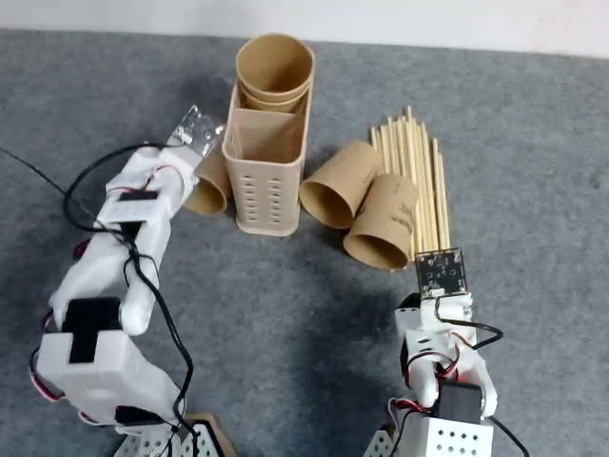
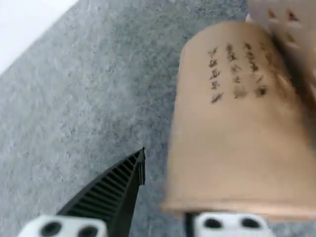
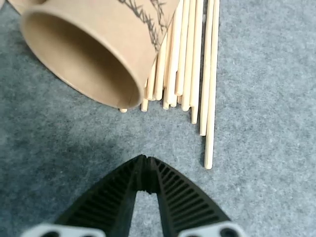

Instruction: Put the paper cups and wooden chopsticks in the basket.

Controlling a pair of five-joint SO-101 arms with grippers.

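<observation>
- We see the left gripper (image 2: 165, 163) partly open. 1 finger (image 2: 121, 190) lies beside a tipped paper cup (image 2: 237, 123), the other is hidden behind it, and we cannot tell if it grips.
- That cup lies just left of the basket (image 1: 262, 167), upper centre of the high view.
- Stacked cups (image 1: 275, 67) stand in the basket's rear compartment.
- 2 more cups (image 1: 343, 184) lie to its right, the nearer one resting on the chopsticks (image 1: 419, 171).
- The right gripper (image 3: 146, 160) has its tips pressed together, holding nothing, near the chopstick ends.

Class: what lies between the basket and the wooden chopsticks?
In the high view, two cups on their sides: one paper cup near the basket, a second cup overlapping the chopsticks.
</observation>
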